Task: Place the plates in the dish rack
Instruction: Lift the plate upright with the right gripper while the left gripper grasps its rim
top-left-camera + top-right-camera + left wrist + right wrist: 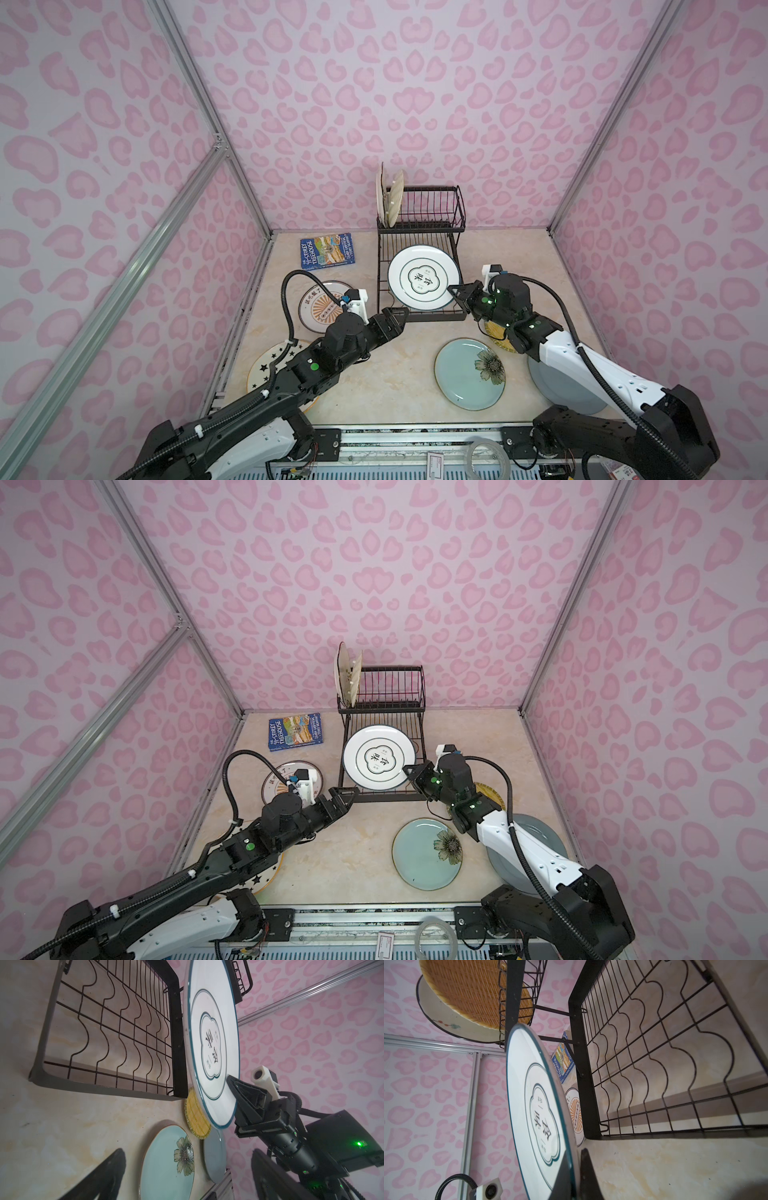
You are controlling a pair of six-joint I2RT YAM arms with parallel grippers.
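Observation:
My right gripper (pixel 453 289) (pixel 576 1157) is shut on the rim of a white plate (pixel 419 276) (pixel 529 1115) with a teal ring and black characters. It holds the plate tilted above the lower tray of the black wire dish rack (pixel 384 249) (pixel 176 1022). My left gripper (pixel 399 313) (pixel 187 1167) is open and empty at the tray's front left corner. A cream plate (pixel 379 195) and a yellow woven plate (pixel 397 199) stand upright in the raised basket. A teal flower plate (pixel 469 374) lies on the table.
A grey-blue plate (pixel 552 390) and a yellow woven plate (pixel 496 332) lie partly under my right arm. A sunburst plate (pixel 318 309) and a star plate (pixel 264 368) lie under my left arm. A blue book (pixel 327 250) lies left of the rack.

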